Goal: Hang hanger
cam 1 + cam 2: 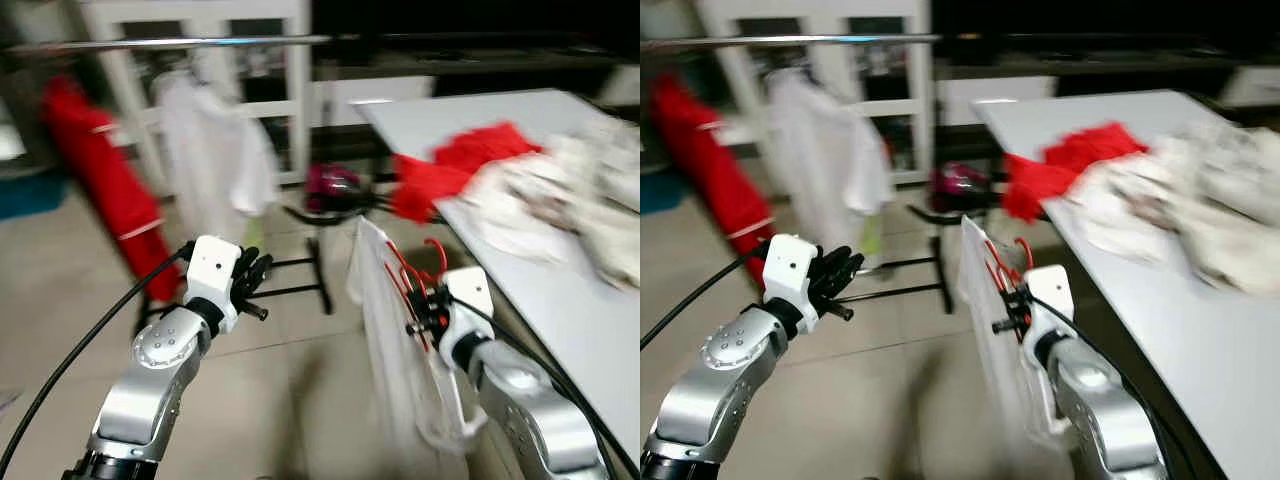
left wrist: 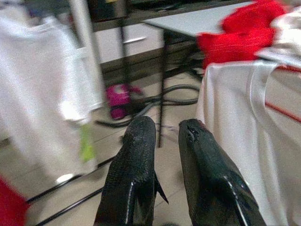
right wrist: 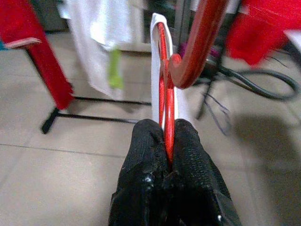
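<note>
Right hand [image 3: 165, 141] grips the red hanger [image 3: 165, 94] carrying a white shirt [image 1: 385, 330], beside the counter [image 1: 560, 310]; left hand [image 2: 162, 141], slightly parted, holds nothing.

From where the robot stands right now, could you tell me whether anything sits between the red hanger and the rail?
Nothing visible blocks it. The right gripper is shut on the red hanger, which carries a white garment. The rail lies ahead to the left, with bare metal beside the hung white shirt.

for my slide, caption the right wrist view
Right pincer shut on a red hanger carrying a white garment.
</note>
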